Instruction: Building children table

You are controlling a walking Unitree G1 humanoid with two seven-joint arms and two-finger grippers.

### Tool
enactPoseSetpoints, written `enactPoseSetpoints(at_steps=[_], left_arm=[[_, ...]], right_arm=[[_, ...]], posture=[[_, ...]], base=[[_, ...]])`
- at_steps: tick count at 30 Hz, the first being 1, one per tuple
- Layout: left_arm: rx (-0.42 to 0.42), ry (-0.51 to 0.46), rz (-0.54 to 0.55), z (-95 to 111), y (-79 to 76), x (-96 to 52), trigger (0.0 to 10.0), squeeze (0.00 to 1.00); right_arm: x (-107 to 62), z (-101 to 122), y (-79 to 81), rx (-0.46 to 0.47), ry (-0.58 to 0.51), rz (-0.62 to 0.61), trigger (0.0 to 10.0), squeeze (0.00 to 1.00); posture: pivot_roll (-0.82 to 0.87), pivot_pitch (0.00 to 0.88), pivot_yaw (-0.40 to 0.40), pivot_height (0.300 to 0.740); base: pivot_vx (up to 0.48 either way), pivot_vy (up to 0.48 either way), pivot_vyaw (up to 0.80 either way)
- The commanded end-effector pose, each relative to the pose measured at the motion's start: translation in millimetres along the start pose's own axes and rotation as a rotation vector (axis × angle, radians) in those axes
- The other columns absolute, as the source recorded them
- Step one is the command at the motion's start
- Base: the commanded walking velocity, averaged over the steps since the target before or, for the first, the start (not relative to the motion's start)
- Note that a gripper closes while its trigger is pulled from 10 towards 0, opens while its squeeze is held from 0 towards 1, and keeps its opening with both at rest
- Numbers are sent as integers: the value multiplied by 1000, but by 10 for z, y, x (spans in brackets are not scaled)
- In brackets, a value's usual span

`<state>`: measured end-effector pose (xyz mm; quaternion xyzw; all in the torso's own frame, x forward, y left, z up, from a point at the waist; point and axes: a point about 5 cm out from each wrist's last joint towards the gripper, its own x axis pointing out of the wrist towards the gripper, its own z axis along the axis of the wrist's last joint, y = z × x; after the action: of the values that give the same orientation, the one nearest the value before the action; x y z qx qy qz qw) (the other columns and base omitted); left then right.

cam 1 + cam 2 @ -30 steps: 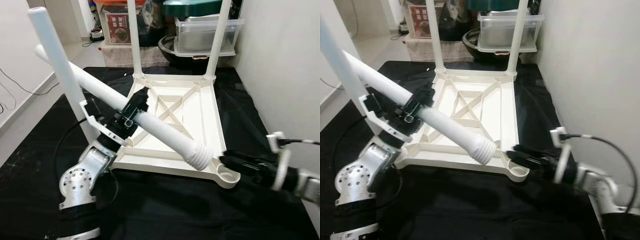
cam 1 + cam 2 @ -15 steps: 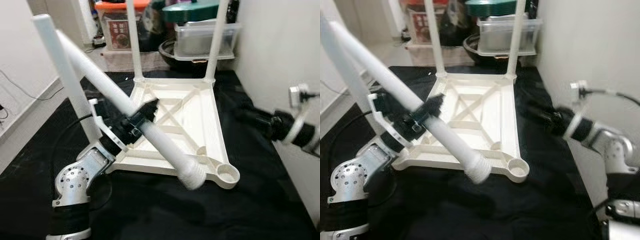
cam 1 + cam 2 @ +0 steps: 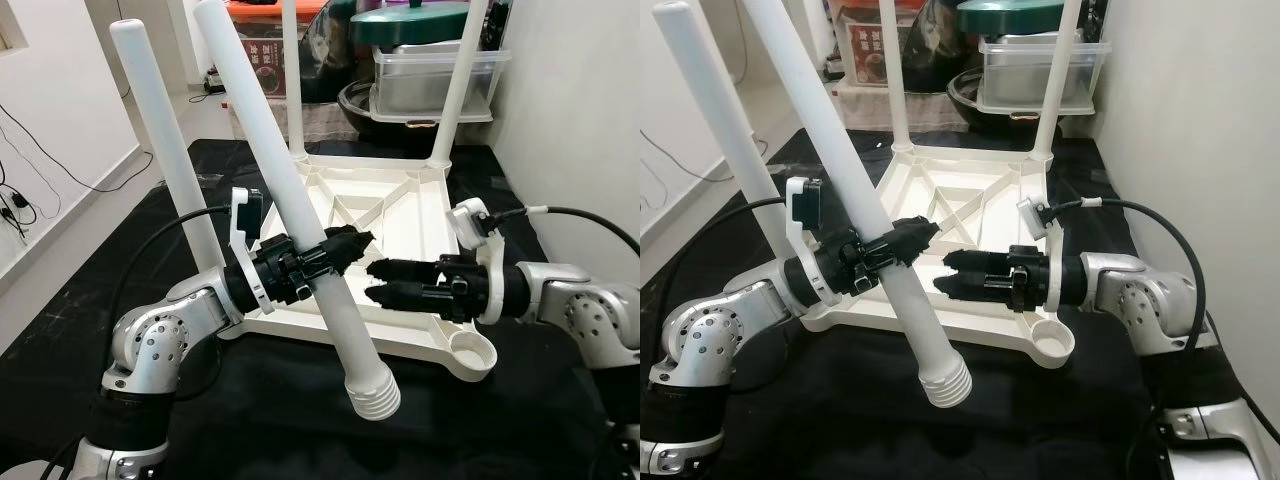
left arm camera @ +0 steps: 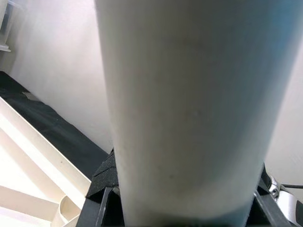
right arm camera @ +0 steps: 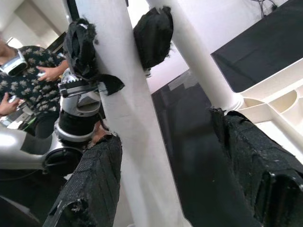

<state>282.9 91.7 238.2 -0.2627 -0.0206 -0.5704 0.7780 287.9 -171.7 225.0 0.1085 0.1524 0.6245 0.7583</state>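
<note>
Left eye view: the left end effector (image 3: 345, 245) is gripping a loose white table leg (image 3: 290, 215) at mid-length, its ribbed end hanging past the near edge of the upturned tabletop (image 3: 385, 215) lying on black cloth (image 3: 300, 420). The right end effector (image 3: 385, 283) is hovering spread wide beside that leg. The box (image 3: 262, 55) lettering behind is staying unreadable.

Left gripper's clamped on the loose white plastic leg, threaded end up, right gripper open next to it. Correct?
Not quite. The left gripper does clamp the loose white plastic leg and the right gripper is open beside it, but the ribbed threaded end points down towards the black mat, as the left eye view shows.
</note>
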Motion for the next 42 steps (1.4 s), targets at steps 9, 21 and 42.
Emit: enactPoseSetpoints(at_steps=[9, 21, 42], left_arm=[[33, 45, -14, 6, 65, 22, 10000, 0], [35, 28, -40, 12, 102, 198, 10000, 0], [96, -12, -8, 17, 147, 190, 10000, 1000]], right_arm=[[342, -29, 245, -20, 38, 160, 10000, 0], [917, -194, 200, -139, 127, 76, 9255, 0], [924, -227, 176, -111, 123, 13, 0, 0]], posture=[[-114, 0, 38, 740], [-104, 0, 37, 740], [-101, 0, 20, 740]], base=[[0, 0, 0], [0, 0, 0], [0, 0, 0]])
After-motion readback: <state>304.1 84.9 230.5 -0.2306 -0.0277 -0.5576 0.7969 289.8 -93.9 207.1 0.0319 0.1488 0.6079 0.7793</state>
